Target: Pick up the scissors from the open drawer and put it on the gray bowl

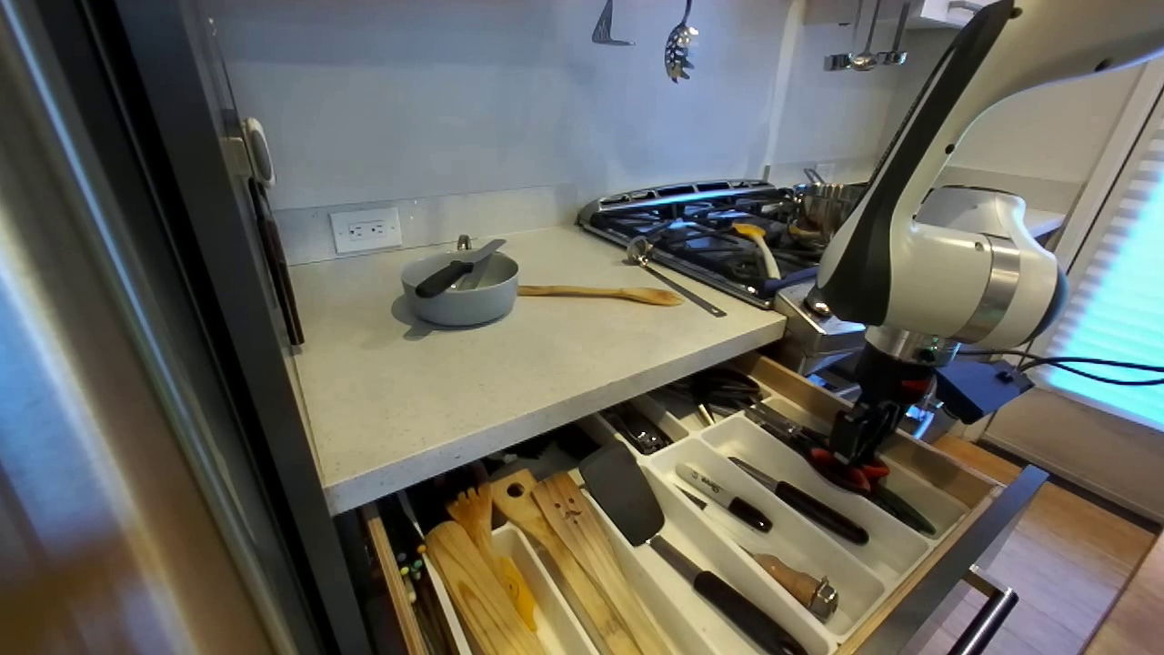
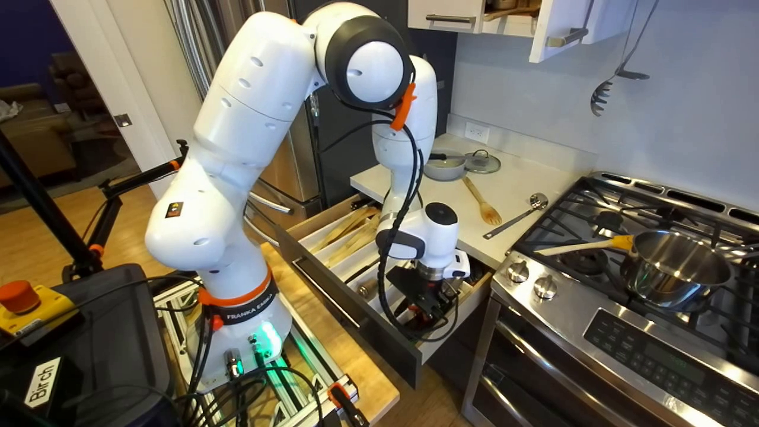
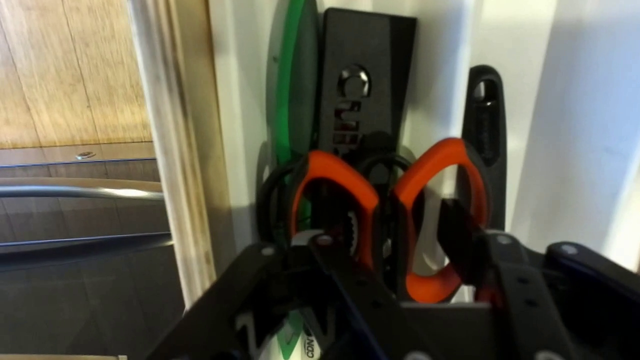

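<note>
Two red loops of the scissors face up from the rightmost slot of the open drawer; the blades I can't make out past my hand. The loops appear to lie over a green-edged tool and a black piece with cut-outs, which probably props the handles within reach. My jaws stand apart, a finger over each loop, pinching nothing that I can see; drawing them together here should catch handle rather than metal. Next slot to the left holds a black-handled knife close to one finger, so I'd watch for a snag there. Walls of the white tray leave little sideways room, so I point straight down. Far to the left on the tabletop sits the gray bowl. Across its rim rests a dark-handled utensil, taking up part of the opening, so the scissors may have to settle beside or over it. A wooden spoon lies just right of the bowl, a glass lid beyond it, so I'd approach from the near side.
</note>
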Tool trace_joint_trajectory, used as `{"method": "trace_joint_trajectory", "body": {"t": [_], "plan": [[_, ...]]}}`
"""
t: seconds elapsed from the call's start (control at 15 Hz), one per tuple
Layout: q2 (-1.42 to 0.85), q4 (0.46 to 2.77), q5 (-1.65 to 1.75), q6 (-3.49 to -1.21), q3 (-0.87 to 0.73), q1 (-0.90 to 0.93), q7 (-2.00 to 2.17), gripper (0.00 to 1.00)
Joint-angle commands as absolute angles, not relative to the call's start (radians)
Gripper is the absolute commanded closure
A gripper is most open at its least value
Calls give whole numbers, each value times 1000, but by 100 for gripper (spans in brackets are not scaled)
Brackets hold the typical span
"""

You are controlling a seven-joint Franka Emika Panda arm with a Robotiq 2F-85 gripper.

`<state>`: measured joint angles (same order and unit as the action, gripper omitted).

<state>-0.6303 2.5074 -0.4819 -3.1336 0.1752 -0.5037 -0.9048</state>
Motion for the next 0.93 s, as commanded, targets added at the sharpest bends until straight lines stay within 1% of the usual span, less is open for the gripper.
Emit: {"method": "trace_joint_trajectory", "body": {"t": [0.0,0.07,0.13,0.2,0.33,0.53,0.67,0.73,0.87], "plan": [[-681,2482,-484,-3170,195,-539,-914,54],[-687,2479,-483,-3170,193,-540,-913,56],[-687,2480,-483,-3171,195,-541,-914,78],[-679,2486,-483,-3174,201,-545,-915,78],[-621,2527,-483,-3178,211,-540,-917,94],[-510,2599,-489,-3114,268,-573,-920,93],[-414,2661,-487,-3027,269,-563,-910,93],[-365,2689,-475,-2963,251,-546,-907,93],[-270,2731,-452,-2796,274,-599,-966,93]]}}
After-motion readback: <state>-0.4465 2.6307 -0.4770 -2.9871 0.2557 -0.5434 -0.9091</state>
